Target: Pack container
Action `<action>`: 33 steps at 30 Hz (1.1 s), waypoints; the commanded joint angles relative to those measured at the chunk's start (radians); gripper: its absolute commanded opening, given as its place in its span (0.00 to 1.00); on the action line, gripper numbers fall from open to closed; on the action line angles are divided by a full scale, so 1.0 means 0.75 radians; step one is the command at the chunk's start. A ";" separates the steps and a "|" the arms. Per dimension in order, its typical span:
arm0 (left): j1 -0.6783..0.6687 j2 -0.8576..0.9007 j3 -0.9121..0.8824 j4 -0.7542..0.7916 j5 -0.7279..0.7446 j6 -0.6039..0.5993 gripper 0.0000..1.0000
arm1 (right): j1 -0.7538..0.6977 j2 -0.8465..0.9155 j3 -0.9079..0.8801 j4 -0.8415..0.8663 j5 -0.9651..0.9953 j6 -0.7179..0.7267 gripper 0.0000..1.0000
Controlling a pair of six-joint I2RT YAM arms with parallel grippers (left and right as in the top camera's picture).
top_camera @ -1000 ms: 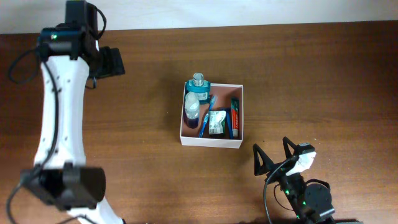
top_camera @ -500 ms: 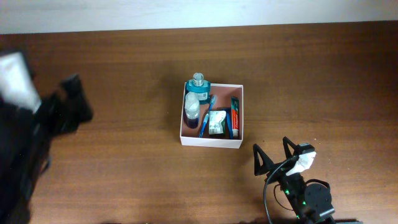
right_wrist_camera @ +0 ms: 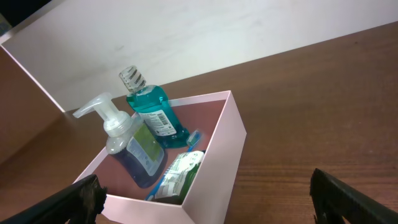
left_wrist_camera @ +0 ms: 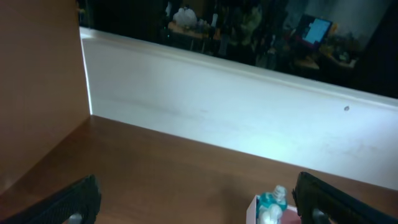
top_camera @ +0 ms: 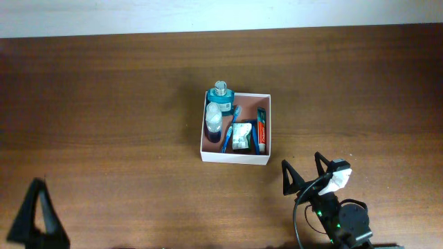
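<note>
The container (top_camera: 234, 158), a square white-walled box with a reddish inside, sits mid-table. It holds a teal mouthwash bottle (top_camera: 220, 95), a clear pump bottle (top_camera: 213, 123), a blue toothbrush (top_camera: 228, 137), a green packet (top_camera: 241, 136) and a red tube (top_camera: 261, 130). My right gripper (top_camera: 304, 173) stands open just off the box's near right corner, holding nothing. The right wrist view looks into the container (right_wrist_camera: 227, 143) between the open fingers (right_wrist_camera: 348, 199). My left gripper (top_camera: 38, 214) is a dark shape at the table's lower left corner, far from the box. Its fingers (left_wrist_camera: 74, 202) are spread wide and hold nothing.
A white wall panel (left_wrist_camera: 217, 118) runs along the table's far edge. Bare brown wood (top_camera: 118, 124) lies all around the box. A white rag-like piece (top_camera: 338, 180) sits on the right arm behind its fingers.
The left arm has swept from the table's upper left down to the lower left corner. The right arm and the box's contents have not moved.
</note>
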 commanded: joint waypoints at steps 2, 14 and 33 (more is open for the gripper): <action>0.002 -0.105 -0.157 -0.035 -0.010 0.006 0.99 | -0.010 -0.014 -0.013 0.005 0.012 -0.004 0.98; 0.002 -0.453 -1.009 0.044 -0.024 0.006 0.99 | -0.010 -0.014 -0.013 0.005 0.012 -0.004 0.98; 0.002 -0.976 -2.316 1.386 0.166 0.007 0.99 | -0.010 -0.014 -0.013 0.005 0.012 -0.004 0.98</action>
